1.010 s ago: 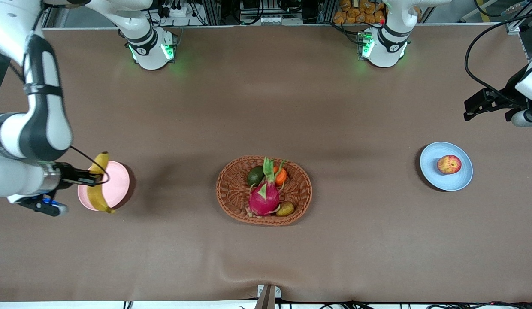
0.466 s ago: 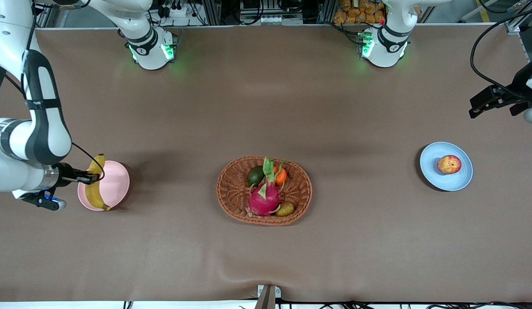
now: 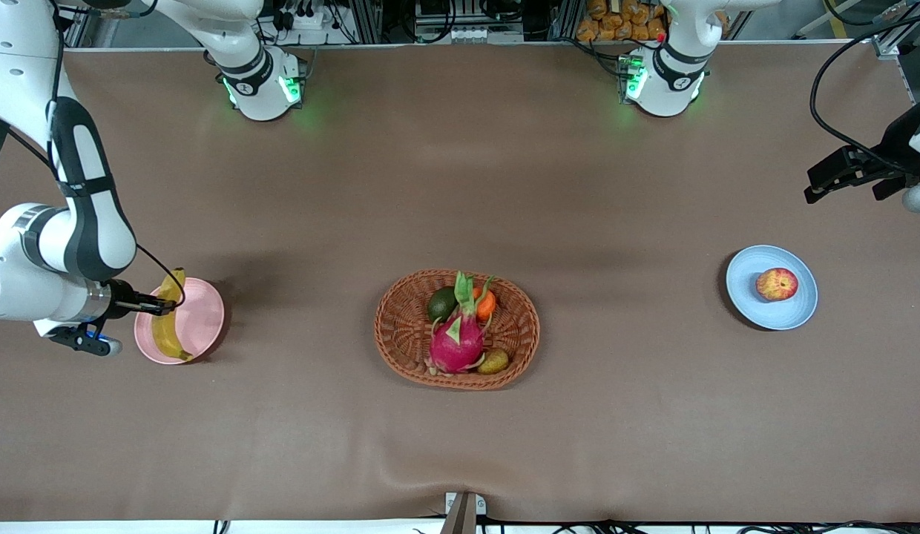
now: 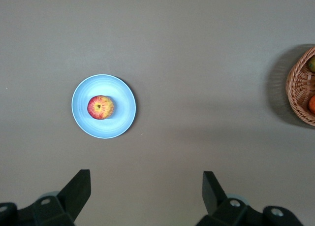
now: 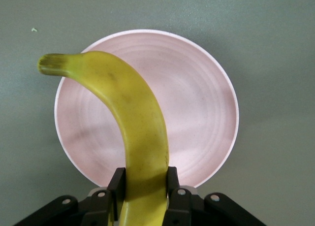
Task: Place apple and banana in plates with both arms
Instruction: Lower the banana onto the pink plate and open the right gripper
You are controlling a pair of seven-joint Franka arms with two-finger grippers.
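Observation:
The yellow banana (image 3: 167,315) is in my right gripper (image 3: 159,304), which is shut on its lower part, and it hangs over the pale pink plate (image 3: 204,319) near the right arm's end of the table. The right wrist view shows the banana (image 5: 133,117) held between the fingers of the right gripper (image 5: 144,186), above the pink plate (image 5: 197,117). The red-yellow apple (image 3: 777,284) lies in the pale blue plate (image 3: 749,297). My left gripper (image 3: 831,178) is open and empty over bare table beside that plate. The left wrist view shows the apple (image 4: 100,107), the blue plate (image 4: 123,113) and the left gripper (image 4: 146,194).
An oval woven basket (image 3: 401,326) stands mid-table with a dragon fruit (image 3: 456,341), a small orange fruit (image 3: 487,302), a dark green fruit (image 3: 441,302) and a brownish pear-like fruit (image 3: 494,361). Its rim shows in the left wrist view (image 4: 300,88).
My right gripper has come down with the banana toward the pink plate. My left gripper has shifted slightly over the table's end. The apple and blue plate have not moved.

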